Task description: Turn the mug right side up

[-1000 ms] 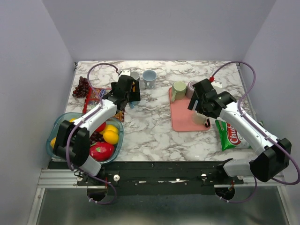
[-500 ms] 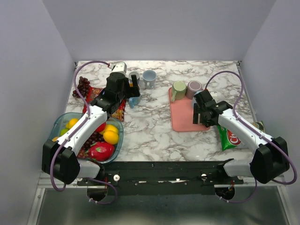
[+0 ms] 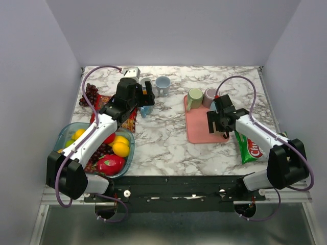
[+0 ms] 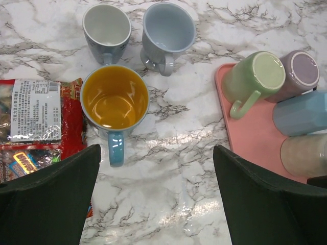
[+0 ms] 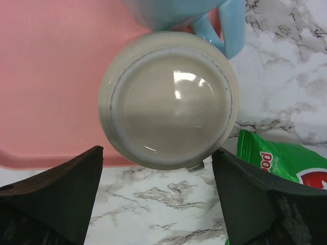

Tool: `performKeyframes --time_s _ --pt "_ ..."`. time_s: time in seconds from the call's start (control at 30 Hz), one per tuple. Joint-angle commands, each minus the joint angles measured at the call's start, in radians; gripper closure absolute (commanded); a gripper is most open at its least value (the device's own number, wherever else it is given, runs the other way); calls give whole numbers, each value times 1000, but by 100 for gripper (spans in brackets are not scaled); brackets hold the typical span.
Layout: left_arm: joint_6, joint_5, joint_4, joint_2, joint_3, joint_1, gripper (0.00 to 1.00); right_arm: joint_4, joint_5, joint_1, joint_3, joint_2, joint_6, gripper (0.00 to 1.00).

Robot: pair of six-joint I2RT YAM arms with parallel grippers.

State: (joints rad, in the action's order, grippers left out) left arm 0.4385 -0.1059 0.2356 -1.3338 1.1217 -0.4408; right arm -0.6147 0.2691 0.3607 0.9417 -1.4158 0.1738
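Right hand (image 5: 156, 150) open, jaws straddling upside-down cream mug (image 5: 168, 99) on pink tray (image 5: 51, 76); left hand (image 4: 157, 150) open above worktop (image 4: 179, 173).

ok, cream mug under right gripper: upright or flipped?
Upside down. Cream mug shows its glazed base and foot ring facing up, on the pink tray.

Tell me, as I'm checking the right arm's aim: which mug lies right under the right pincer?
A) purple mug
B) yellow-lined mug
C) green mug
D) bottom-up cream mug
D: the right wrist view shows the bottom-up cream mug centred below the open right pincer, on the pink tray.
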Motion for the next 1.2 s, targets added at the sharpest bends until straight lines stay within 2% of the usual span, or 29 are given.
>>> performKeyframes --time_s 0.0,0.13,0.23,0.37,0.5,0.67,0.73,1.0,1.1,1.13,1.17 --pt "8 21 19 -10 29 7 1 33 -91 -14 23 -18 -28 11" --pt "5 23 21 -13 29 10 1 33 -131 -14 20 -12 12 24" --pt "6 26 21 -16 29 11 1 4 -134 -14 40 -35 55 27" --pt "8 35 18 -25 29 13 1 -69 -71 -14 77 -93 116 31" --pt "8 38 21 -28 29 14 1 -72 -21 -14 75 -89 162 34" --pt "9 38 21 -28 24 17 1 -45 2 -14 55 -64 204 44" --pt "9 38 19 -30 23 19 1 -28 2 -12 46 -48 202 52" --pt "17 43 18 -31 16 20 1 -3 4 -12 16 -51 194 64" --pt "20 44 19 -28 16 22 1 1 4 -12 11 -52 194 75" --pt "19 45 19 -28 15 22 1 1 5 -12 11 -55 194 86" --pt "20 45 21 -30 15 22 1 -2 7 -12 11 -63 196 90"
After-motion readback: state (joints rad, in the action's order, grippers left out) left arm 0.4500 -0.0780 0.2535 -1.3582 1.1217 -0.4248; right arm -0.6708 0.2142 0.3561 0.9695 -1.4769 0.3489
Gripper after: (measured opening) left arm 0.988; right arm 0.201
